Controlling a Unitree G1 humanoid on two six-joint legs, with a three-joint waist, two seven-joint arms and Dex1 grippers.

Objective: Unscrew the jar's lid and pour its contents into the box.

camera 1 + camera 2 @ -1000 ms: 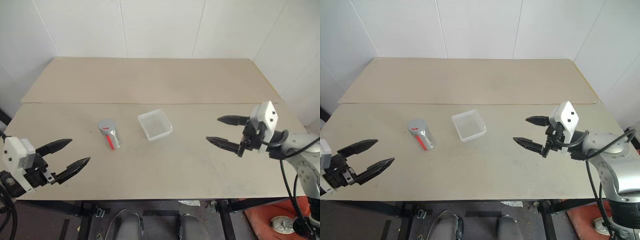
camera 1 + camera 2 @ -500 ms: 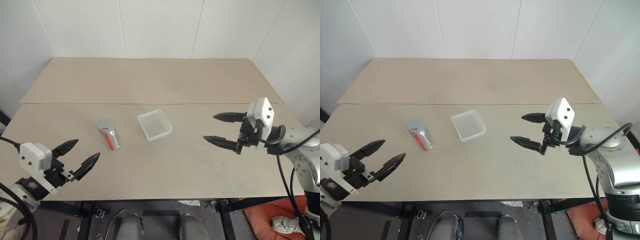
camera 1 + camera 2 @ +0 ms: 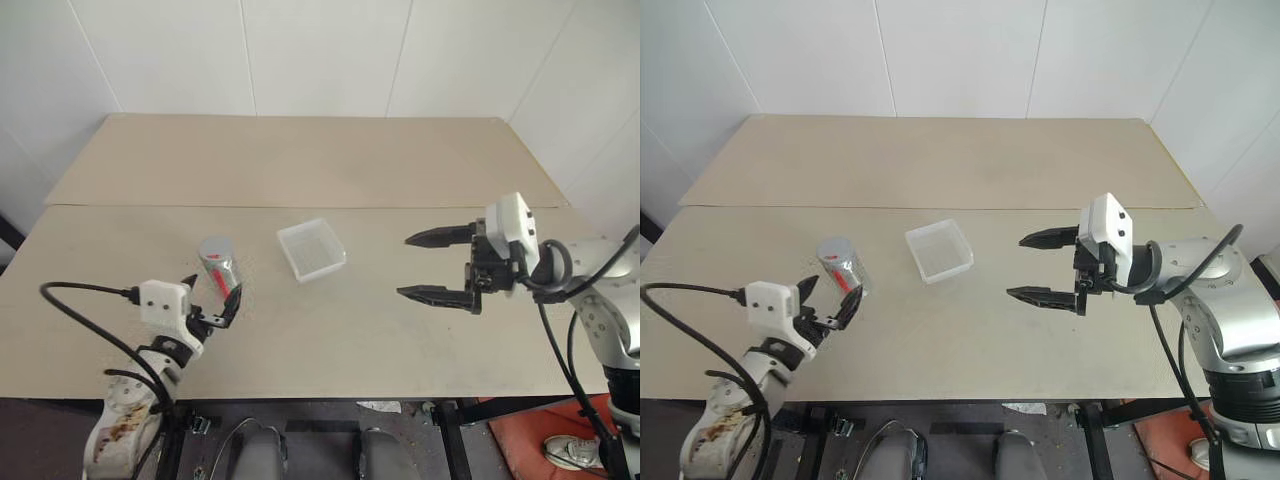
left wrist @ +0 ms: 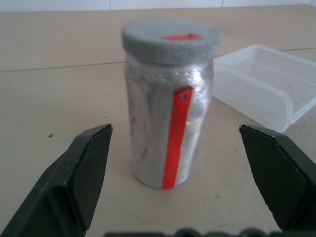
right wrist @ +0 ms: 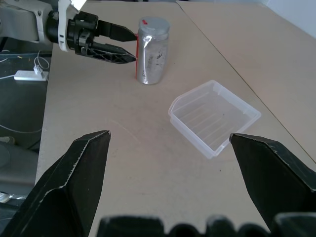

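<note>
On table, capped jar (image 4: pixel 168 113) — box (image 5: pixel 215 117) empty

no readable text, labels or numbers

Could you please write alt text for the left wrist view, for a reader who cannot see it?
A silvery jar with a red stripe stands upright on a beige table, its grey lid still on. The left gripper is open, its two black fingers short of the jar on either side. A translucent box sits just behind the jar.
</note>
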